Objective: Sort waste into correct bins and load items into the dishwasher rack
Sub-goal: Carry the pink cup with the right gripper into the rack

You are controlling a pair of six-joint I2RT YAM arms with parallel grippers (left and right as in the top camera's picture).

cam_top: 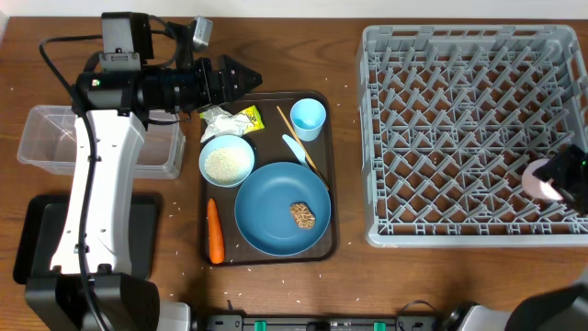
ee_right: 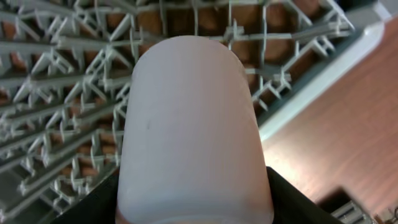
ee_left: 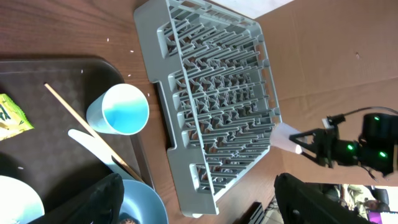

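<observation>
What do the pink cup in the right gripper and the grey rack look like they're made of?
The pale pink cup is probably plastic with a matte finish: its wall is smooth, opaque and evenly coloured, with no sharp glare. The dishwasher rack looks like moulded light-grey plastic with a dull sheen: its thin lattice ribs and pegs seem formed in one piece.

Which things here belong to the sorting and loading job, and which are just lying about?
Job: rack, pink cup, blue cup, bowl, plate, utensil, chopsticks, carrot, wrapper, napkin, rice, food lump, clear tub, black tray.
Lying about: brown serving tray, table.
</observation>
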